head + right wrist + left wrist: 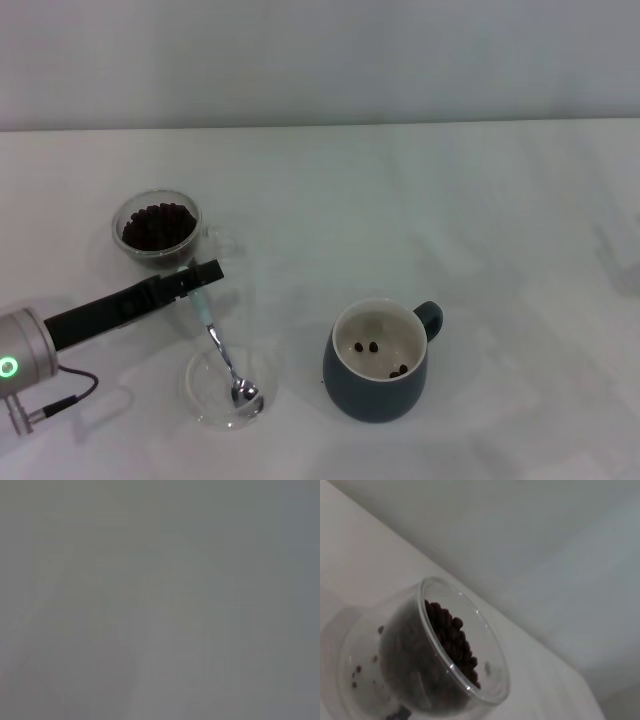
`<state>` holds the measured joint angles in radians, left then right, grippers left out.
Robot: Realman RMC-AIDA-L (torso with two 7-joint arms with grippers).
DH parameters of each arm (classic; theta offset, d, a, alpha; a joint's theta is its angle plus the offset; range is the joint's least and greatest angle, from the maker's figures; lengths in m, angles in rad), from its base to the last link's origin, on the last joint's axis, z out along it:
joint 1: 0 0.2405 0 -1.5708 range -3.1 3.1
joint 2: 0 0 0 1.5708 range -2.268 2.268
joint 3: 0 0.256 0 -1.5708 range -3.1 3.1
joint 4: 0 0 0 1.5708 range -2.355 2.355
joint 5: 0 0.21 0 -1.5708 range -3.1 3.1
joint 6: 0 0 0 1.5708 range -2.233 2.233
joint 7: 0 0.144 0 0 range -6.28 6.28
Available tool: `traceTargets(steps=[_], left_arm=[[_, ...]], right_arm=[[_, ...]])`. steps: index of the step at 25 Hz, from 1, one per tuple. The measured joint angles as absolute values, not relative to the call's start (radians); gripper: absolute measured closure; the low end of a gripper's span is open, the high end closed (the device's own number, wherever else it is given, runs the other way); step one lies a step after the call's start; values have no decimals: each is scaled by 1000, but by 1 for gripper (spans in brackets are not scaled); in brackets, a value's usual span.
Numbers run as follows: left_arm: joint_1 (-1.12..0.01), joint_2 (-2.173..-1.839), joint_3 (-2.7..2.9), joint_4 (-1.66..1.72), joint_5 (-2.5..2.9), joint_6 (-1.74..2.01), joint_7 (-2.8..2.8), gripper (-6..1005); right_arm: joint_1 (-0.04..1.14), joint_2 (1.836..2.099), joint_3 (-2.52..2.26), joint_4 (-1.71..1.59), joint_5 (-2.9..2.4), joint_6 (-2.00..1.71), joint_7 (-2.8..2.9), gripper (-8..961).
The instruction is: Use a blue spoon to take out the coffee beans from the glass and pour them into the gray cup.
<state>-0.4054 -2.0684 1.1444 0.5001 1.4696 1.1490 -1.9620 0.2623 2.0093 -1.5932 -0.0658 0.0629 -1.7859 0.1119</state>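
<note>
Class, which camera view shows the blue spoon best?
The head view: the whole spoon shows, handle at the left gripper, bowl in a clear dish. Neither wrist view shows it.

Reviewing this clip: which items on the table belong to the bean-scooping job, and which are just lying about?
Part of the job:
- blue spoon, handle at the left gripper, bowl resting in the dish
- glass full of coffee beans
- gray cup, a few beans already inside

Just lying about:
- flat clear glass dish under the spoon's bowl
- white table
</note>
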Motion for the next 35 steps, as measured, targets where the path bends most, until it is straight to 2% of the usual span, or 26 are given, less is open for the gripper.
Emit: traceTargets(steps=[2, 13, 23, 30, 35], left_arm=[[-402, -2068, 1121, 500, 1466, 1170, -1969, 419], [-346, -2052, 1025, 502, 1459, 1228, -2059, 360], [-240, -2070, 998, 671, 1406, 1336, -1917, 361], [-212, -2054, 960, 720, 1313, 1468, -1690, 361], [-180, -2071, 837, 752, 1305, 1498, -1467, 361]], right_arm=[[262, 2009, -1594, -66, 63, -1789, 112, 369], [258, 2009, -1597, -64, 63, -1813, 112, 368], [255, 2010, -1597, -55, 61, -1853, 113, 367], [228, 2011, -1592, -55, 66, -1890, 113, 367], [203, 2012, -1591, -50, 70, -1894, 125, 366]])
